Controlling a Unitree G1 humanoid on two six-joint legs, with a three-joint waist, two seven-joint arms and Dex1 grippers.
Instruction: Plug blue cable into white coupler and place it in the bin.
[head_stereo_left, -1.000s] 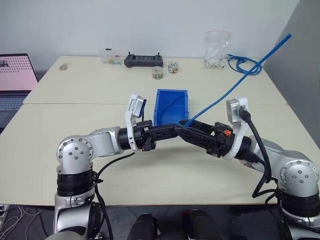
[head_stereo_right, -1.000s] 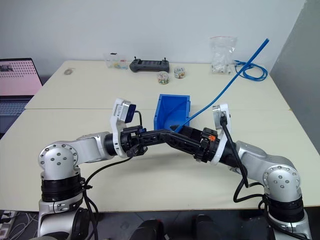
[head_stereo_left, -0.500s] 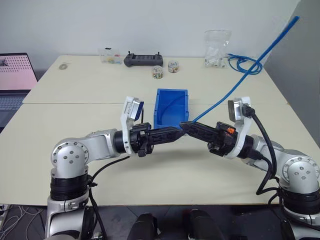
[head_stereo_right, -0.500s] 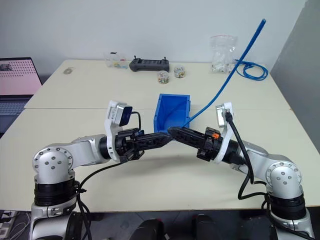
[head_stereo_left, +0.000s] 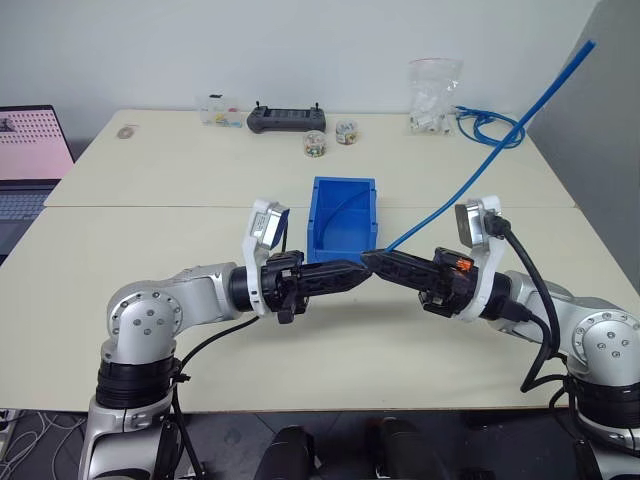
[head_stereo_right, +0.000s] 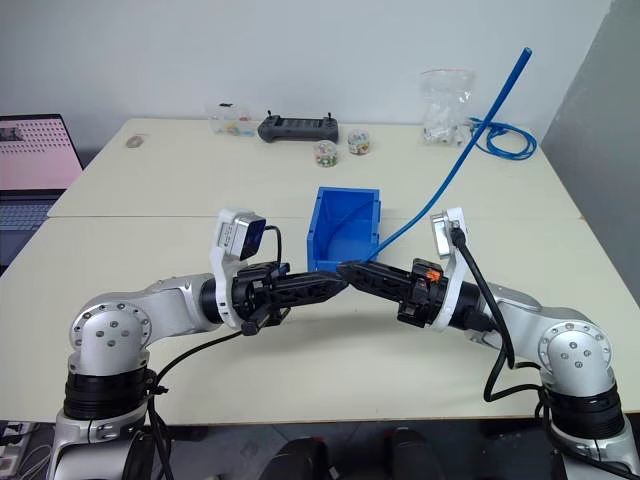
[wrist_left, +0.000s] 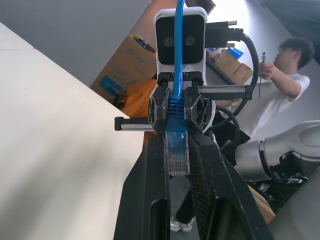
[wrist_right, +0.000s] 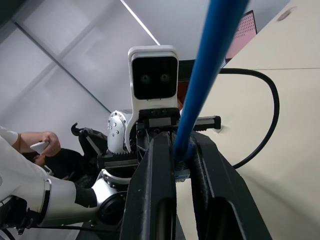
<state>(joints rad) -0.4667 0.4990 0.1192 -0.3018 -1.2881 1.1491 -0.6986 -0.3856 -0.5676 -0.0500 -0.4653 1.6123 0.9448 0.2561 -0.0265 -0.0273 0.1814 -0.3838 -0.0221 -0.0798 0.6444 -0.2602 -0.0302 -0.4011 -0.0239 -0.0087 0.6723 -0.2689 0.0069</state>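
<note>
The thin glossy bright-blue cable rises slantwise from the right gripper, clamped on its plug end; the left gripper, closed, meets it tip-to-tip before the blue plastic rectangular bin.

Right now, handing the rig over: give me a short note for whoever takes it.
Right gripper: shut on the long thin bright-blue network cable, just behind its clear plug.
Left gripper: tip to tip with the right, the plug between its fingers.
Open-topped blue plastic bin: on the table just beyond both grippers.
Done: cable in hand.
Left: plug is bare; mate it with the white coupler, then bin it.
</note>
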